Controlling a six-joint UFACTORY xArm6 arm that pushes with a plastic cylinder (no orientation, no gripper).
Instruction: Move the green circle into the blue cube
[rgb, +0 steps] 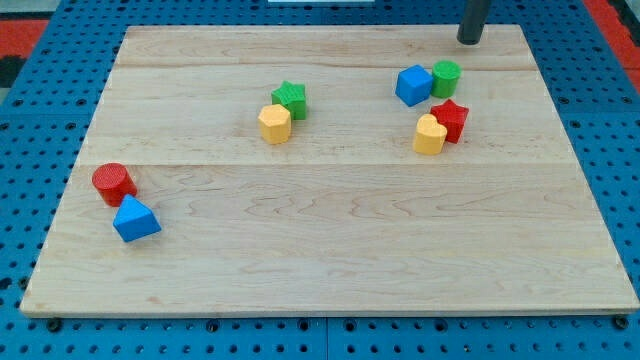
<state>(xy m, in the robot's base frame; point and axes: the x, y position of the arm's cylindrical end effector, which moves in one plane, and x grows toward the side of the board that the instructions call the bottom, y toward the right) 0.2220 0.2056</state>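
The green circle, a short green cylinder, stands at the view's upper right of the wooden board. It touches the right side of the blue cube. My tip is the dark rod's lower end near the board's top edge. It is just above and to the right of the green circle, with a small gap between them.
A red star and a yellow heart-shaped block sit just below the blue cube. A green star and a yellow hexagon block sit at centre top. A red cylinder and a blue triangle block sit at the left.
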